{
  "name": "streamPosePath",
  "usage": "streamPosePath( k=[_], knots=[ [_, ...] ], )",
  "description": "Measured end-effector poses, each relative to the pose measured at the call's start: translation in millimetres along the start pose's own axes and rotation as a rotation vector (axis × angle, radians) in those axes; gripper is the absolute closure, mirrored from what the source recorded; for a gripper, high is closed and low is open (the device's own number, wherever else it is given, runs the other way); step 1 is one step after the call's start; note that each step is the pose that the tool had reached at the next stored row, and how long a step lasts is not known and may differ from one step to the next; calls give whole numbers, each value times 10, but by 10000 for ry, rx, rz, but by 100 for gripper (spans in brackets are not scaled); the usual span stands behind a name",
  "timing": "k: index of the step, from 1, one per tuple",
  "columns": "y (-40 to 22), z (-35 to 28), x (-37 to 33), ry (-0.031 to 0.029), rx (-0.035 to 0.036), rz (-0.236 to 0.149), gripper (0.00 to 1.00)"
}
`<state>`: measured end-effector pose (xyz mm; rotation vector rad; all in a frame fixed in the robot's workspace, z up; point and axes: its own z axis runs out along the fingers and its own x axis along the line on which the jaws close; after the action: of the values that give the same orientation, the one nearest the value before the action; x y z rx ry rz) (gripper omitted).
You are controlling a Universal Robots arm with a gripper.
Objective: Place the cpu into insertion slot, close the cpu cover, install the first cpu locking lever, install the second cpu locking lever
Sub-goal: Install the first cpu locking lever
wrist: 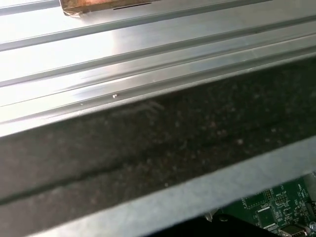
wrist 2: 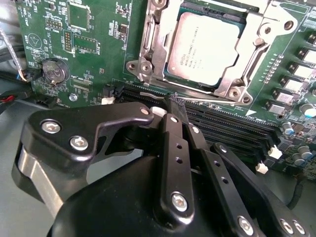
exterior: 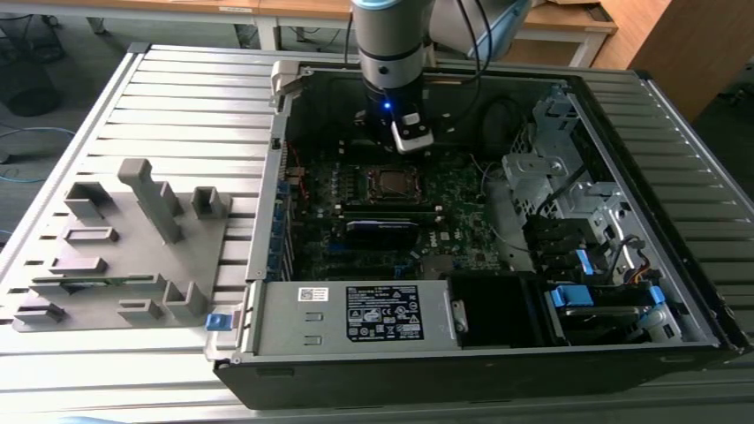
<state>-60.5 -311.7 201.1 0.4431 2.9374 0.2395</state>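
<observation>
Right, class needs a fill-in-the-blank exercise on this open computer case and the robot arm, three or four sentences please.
1. The cpu lies inside the ____ on the green motherboard.
2. The cpu cover is a frame of ____ metal around the chip.
3. In the second wrist view, the gripper sits next to the long black ____ slots.
4. In the exterior view, the grey fixture stands on the case's ____ side.

Missing words: insertion slot; silver; memory; left

Grey arm (exterior: 390, 40); black hand (wrist 2: 174, 114) linkages with silver screws.
</observation>
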Motion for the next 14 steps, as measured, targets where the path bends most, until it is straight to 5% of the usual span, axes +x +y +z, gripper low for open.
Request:
streamPosePath(
  k=[14],
  knots=[
    [9,11,17,-6,-4,22,89]
  ],
)
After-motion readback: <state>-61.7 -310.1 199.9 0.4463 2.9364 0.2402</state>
